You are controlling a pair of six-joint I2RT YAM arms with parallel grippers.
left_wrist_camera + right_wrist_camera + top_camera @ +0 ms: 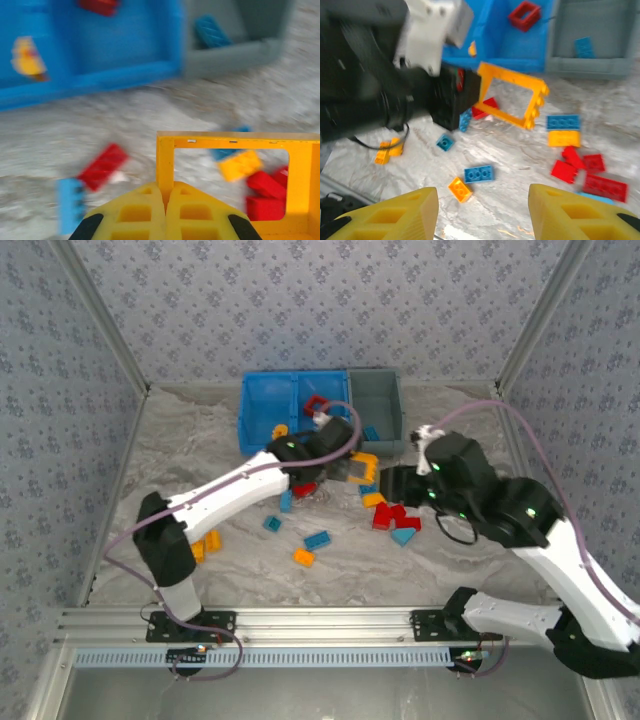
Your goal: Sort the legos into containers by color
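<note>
My left gripper [345, 468] is shut on one side bar of a yellow-orange hollow frame [165, 155], held above the table just in front of the containers. The same frame [512, 77] hangs tilted in the right wrist view. Two blue bins [265, 405] and a grey bin [375, 395] stand in a row at the back. A red frame [318, 405] lies in the middle bin, a yellow piece [280, 429] in the left one and a blue brick [371, 433] in the grey one. My right gripper [482, 215] is open and empty, over the table.
Red bricks [392, 515] cluster below the right gripper, with a light blue piece [404, 535] beside them. A small blue brick [272, 524] and orange bricks [205, 543] lie near the left arm. Patterned walls close in the table on three sides.
</note>
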